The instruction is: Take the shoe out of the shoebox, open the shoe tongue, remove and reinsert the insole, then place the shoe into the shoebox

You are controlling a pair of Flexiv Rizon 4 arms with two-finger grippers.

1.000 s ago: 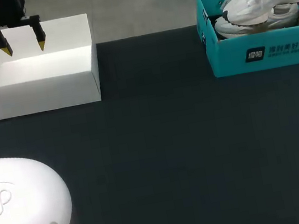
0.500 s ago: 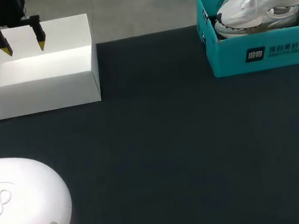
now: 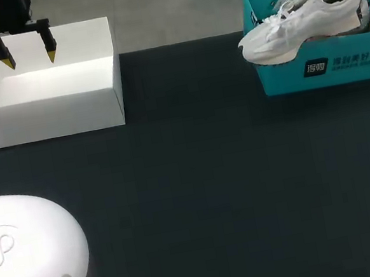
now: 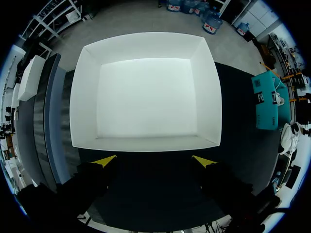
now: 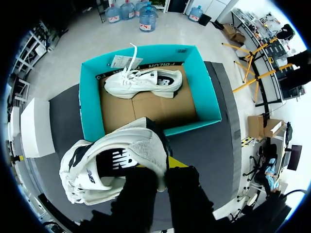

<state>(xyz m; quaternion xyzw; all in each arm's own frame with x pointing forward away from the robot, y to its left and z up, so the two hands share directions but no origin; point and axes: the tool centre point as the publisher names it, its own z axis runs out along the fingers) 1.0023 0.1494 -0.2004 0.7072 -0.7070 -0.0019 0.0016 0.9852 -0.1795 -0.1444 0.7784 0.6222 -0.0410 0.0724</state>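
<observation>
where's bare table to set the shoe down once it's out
Bare: the dark table between the white box and the teal shoebox, forward to the arm bases. Crowded: the shoebox, with a second shoe inside and the shoe in the right claw overhanging its corner. The left claw hangs over the white box.

You have the head camera looking down from above and behind on the dark table (image 3: 199, 179), the left wrist camera close above the white cardboard box (image 4: 146, 92) ahead of the left pincer (image 4: 155, 160), and the right wrist camera looking down past the right pincer (image 5: 155, 170) into the teal cardboard shoebox (image 5: 89, 104), with both boxes shared by the head view.
</observation>
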